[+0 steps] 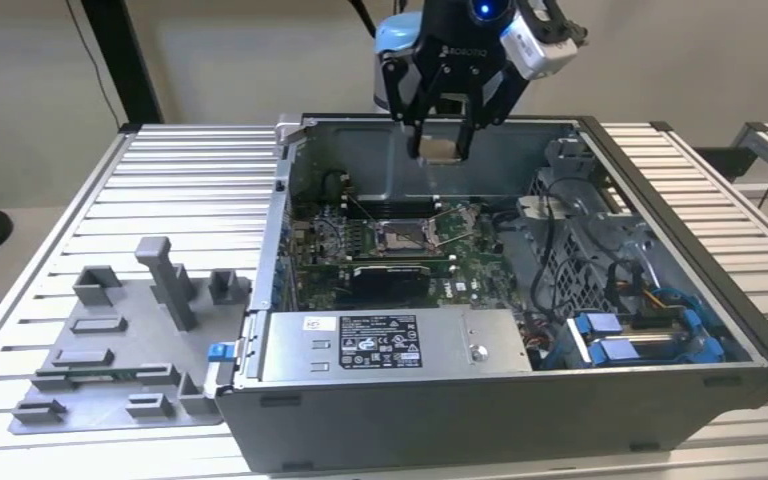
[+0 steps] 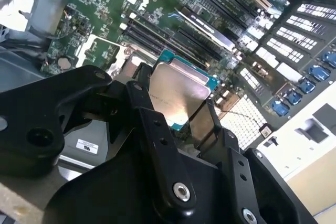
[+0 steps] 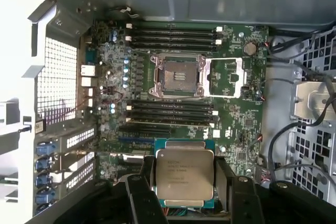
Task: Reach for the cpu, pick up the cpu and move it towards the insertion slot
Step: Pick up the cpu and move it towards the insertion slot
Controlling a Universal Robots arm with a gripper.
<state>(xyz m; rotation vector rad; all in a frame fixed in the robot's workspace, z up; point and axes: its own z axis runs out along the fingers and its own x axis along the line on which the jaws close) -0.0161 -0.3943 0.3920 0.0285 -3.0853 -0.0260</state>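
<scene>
My gripper [image 1: 443,143] hangs over the far side of the open computer case, shut on the cpu [image 1: 442,148], a small flat square chip with a silvery top. Both wrist views show the cpu [image 3: 185,178] [image 2: 176,94] clamped between the black fingers [image 3: 140,192], its greenish rim visible. The insertion slot [image 3: 177,76] is a square socket with a shiny metal frame and dark centre on the green board. In the exterior view the insertion slot [image 1: 402,236] lies below the gripper and slightly toward that view's left. The cpu is held well above the board.
The case wall [image 1: 424,410] surrounds the board. A power supply box [image 1: 391,343] sits at the near side, cables and blue drive clips [image 1: 631,340] at the exterior view's right. Grey fixture blocks [image 1: 131,340] stand on the slatted table at the left. Memory slots [image 3: 173,34] flank the socket.
</scene>
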